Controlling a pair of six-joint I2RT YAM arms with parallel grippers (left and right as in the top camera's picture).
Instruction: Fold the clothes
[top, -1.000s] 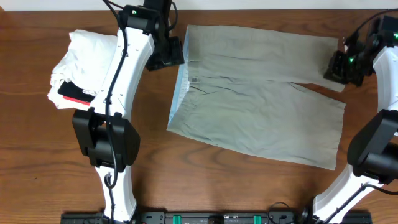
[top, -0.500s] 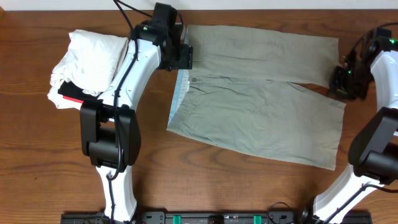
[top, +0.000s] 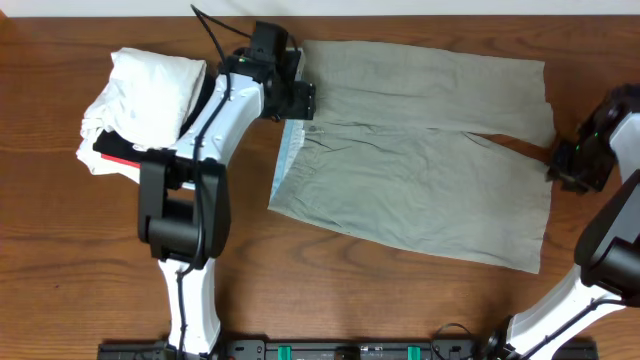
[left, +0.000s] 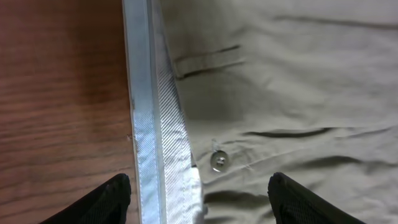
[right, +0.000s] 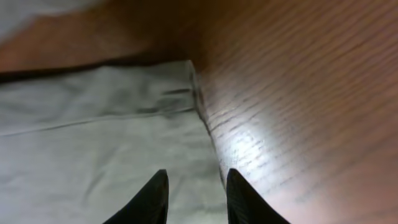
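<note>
- Table (top: 60, 260): thin cloth on smooth wood. If one end is lifted alone, the whole layout could be dragged and skewed.
- Clothes (top: 420, 190): spread flat from the middle of the far edge out to the right edge, waistband left, legs right. No fold is judged made yet. Wrinkles below the waistband could be pressed into a fold if they are not smoothed.
- White pile (top: 150, 85): near the far left corner, just beside the left arm. It could be clipped if that arm is swung wide.
- Left gripper (left: 199, 205): fingers are set wide and nothing is held. It is poised over the waistband (left: 155, 124) near its middle. Risk: only the pale lining or a single layer gets pinched, so the band would peel open instead of lifting.
- Right gripper (right: 196, 190): fingers are parted narrowly and nothing is gripped. It is over the hem corner (right: 183, 78) of the near leg, by the right edge. Risk: with so small a gap the cloth edge could be missed or shoved, and the wood struck instead.
- Button (left: 219, 162): just ahead of the left fingers. If it is caught under a fingertip, a slipping grip can be expected.
</note>
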